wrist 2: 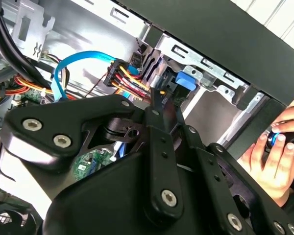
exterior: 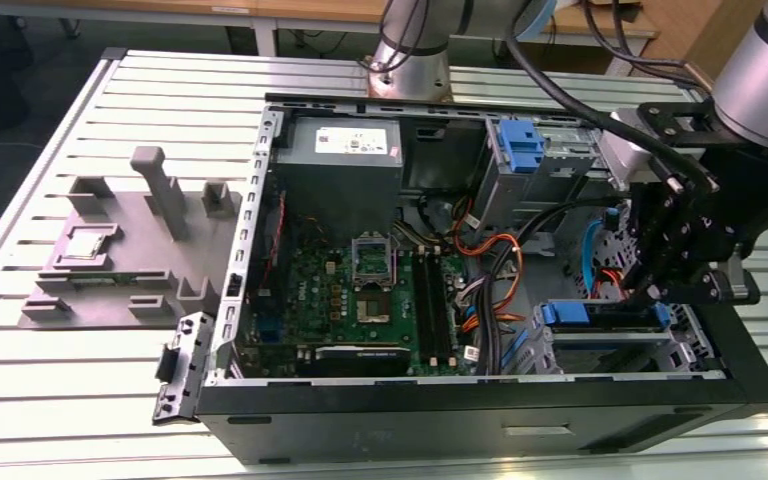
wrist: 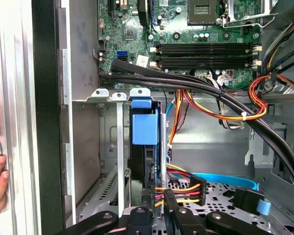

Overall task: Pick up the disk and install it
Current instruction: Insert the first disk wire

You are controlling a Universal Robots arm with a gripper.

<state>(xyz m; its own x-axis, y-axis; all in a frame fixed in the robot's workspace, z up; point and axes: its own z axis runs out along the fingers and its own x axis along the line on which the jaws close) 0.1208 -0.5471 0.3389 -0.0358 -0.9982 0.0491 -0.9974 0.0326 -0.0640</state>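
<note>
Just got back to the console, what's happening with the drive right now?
The gripper is down inside the open computer case, at the drive bay on the exterior view's right. The disk, with its blue rail showing, sits in the bay's slot just ahead of the gripper. A person's hand rests outside the case.

The blue-railed grey metal disk (wrist: 145,147) is sitting in the metal drive cage (wrist: 115,147), just beyond the black fingers (wrist: 167,203).

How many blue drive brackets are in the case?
2. One bracket in the cage beneath the hand; second bracket on the bay beside the power supply. The arm may hide others.
</note>
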